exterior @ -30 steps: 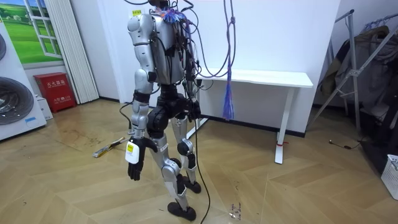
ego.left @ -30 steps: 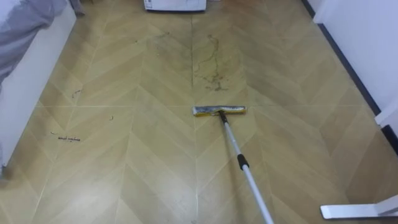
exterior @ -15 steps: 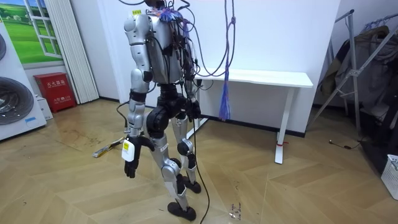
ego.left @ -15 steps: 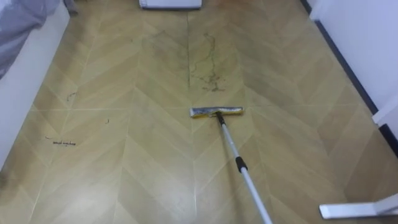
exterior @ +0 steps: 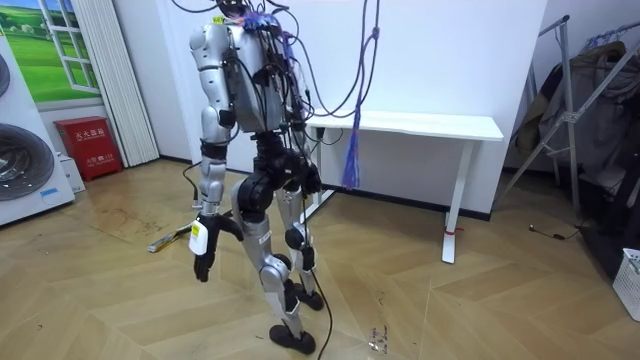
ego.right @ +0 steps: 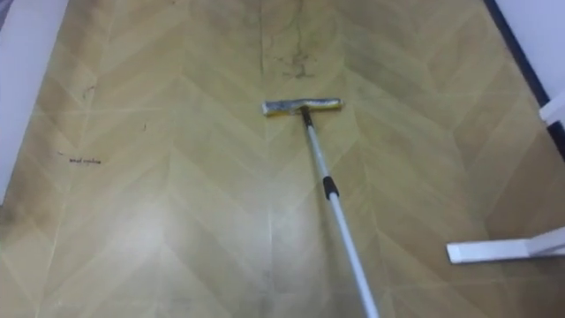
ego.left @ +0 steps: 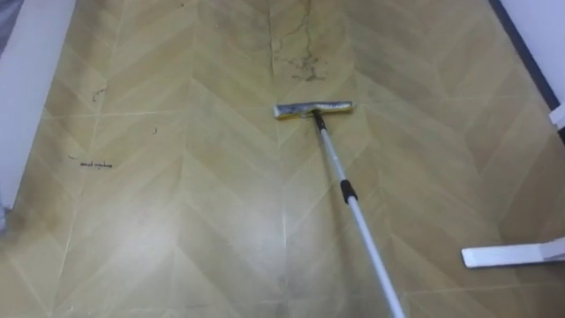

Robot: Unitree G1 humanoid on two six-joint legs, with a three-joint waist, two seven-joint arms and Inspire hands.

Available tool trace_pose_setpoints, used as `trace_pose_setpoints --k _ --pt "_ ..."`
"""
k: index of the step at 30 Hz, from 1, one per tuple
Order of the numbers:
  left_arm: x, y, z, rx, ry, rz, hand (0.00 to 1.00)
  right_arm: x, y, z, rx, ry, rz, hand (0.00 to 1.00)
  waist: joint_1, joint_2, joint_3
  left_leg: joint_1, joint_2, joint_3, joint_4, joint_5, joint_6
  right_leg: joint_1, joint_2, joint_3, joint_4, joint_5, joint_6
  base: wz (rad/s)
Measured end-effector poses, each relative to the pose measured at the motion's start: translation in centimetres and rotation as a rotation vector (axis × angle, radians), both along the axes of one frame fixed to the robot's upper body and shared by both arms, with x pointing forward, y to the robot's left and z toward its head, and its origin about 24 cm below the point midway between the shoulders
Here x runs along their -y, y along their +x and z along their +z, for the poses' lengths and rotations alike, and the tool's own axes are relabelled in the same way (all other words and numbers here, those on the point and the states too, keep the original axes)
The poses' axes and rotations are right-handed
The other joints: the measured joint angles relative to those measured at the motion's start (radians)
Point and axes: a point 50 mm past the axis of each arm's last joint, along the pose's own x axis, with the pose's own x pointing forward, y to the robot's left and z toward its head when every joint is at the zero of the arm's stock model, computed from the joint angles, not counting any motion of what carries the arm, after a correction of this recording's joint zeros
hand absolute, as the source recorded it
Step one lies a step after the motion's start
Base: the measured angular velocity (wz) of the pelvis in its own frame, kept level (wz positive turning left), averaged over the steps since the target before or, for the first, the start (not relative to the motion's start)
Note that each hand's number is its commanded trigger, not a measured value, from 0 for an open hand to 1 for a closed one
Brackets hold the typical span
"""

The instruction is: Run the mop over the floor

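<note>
Yellow flat mop head (ego.left: 312,109) w/ metal pole (ego.left: 361,221) on chevron wood floor (ego.left: 177,221).

One mop (ego.left: 346,188) out there, one dirty patch (ego.left: 300,60) ahead of it. Round the room: one white desk (exterior: 420,125), one red box (exterior: 88,145), one washing machine (exterior: 20,165) (cut off at the edge), one folding rack (exterior: 585,90).

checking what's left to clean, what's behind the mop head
Just beyond the mop head, dark smudges mark the floor. Whatever lies under the head is covered.
</note>
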Motion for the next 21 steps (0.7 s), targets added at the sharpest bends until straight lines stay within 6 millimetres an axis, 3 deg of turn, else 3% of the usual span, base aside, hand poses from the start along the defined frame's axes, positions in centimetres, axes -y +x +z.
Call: trace_pose_setpoints --k 3,7,9,10,11,12,13,15,16,17,19,21 --pt "-0.1 -0.2 -0.1 -0.015 0.003 -0.006 0.0 0.0 0.0 0.0 0.002 0.001 -0.018 1.0 -0.002 -0.003 0.0019 -0.045 -0.011 -0.009 0.044 0.0 0.0 -0.052 -0.02 -0.001 0.079 -0.03 -0.004 0.22" --pt "-0.3 -0.4 -0.1 -0.041 0.01 -0.003 0.0 0.0 0.3 0.0 0.008 -0.003 -0.06 1.0 0.006 -0.025 0.0152 -0.134 -0.037 -0.015 0.197 -0.008 -0.011 -0.143 -0.066 0.012 0.245 -0.077 -0.018 0.19" --pt "-0.3 -1.0 -0.2 -0.082 0.014 -0.005 0.0 0.1 0.7 0.1 0.016 -0.012 -0.099 1.0 0.03 -0.023 0.0194 -0.231 -0.035 -0.01 0.392 -0.025 -0.037 -0.181 -0.072 0.013 0.326 -0.101 -0.029 0.01" --pt "-0.3 -1.1 -0.2 -0.089 0.014 -0.006 0.0 0.1 0.9 0.1 0.02 -0.014 -0.108 1.0 0.04 -0.023 0.0195 -0.263 -0.033 -0.01 0.458 -0.024 -0.037 -0.188 -0.07 0.011 0.34 -0.113 -0.033 -0.24" --pt "-0.2 -1.3 -0.3 -0.101 0.014 -0.019 0.0 0.2 1.6 0.2 0.038 -0.023 -0.117 1.0 0.057 -0.018 0.0206 -0.334 -0.018 -0.007 0.591 -0.024 -0.037 -0.195 -0.06 0.006 0.361 -0.148 -0.041 -0.33" --pt "-0.1 -1.6 -0.4 -0.111 0.014 -0.025 0.0 0.3 2.6 0.4 0.065 -0.033 -0.118 1.0 0.066 -0.01 0.0227 -0.404 -0.004 -0.012 0.715 -0.024 -0.037 -0.207 -0.051 0.007 0.386 -0.206 -0.035 -0.28" --pt "0.0 -1.6 -0.4 -0.117 0.013 -0.028 0.0 0.3 3.2 0.5 0.078 -0.038 -0.123 1.0 0.07 -0.002 0.0249 -0.433 0.003 -0.023 0.777 -0.021 -0.037 -0.219 -0.053 0.002 0.415 -0.221 -0.043 -0.05" --pt "-0.1 -1.4 -0.4 -0.109 0.024 -0.042 0.0 0.4 5.0 0.9 0.121 -0.042 -0.133 1.0 0.087 -0.019 0.0326 -0.535 0.002 -0.032 0.962 0.027 -0.047 -0.27 -0.064 0.015 0.557 -0.311 -0.059 0.18" --pt "0.0 -1.3 -0.4 -0.107 0.021 -0.054 0.0 0.6 5.5 1.0 0.134 -0.049 -0.138 1.0 0.094 -0.026 0.0337 -0.56 0.001 -0.029 0.98 0.022 -0.049 -0.28 -0.068 0.015 0.584 -0.327 -0.064 0.04" --pt "0.3 -0.6 -0.4 -0.084 0.012 -0.072 0.0 1.1 7.0 1.6 0.167 -0.059 -0.149 1.0 0.11 -0.028 0.0339 -0.613 0.006 -0.014 0.973 0.003 -0.023 -0.3 -0.07 0.019 0.622 -0.348 -0.071 -0.14" --pt "0.3 -0.6 -0.3 -0.076 0.008 -0.071 0.0 1.2 9.1 2.2 0.218 -0.056 -0.151 1.0 0.134 -0.031 0.033 -0.663 0.013 0.011 0.858 -0.018 -0.024 -0.306 -0.071 0.022 0.646 -0.365 -0.076 -0.23" --pt "0.2 -0.9 -0.3 -0.082 -0.003 -0.059 0.0 0.7 10.6 2.6 0.259 -0.012 -0.185 1.0 0.149 -0.033 0.0295 -0.663 0.007 0.02 0.598 -0.01 -0.033 -0.282 -0.072 0.021 0.641 -0.386 -0.063 -0.04"
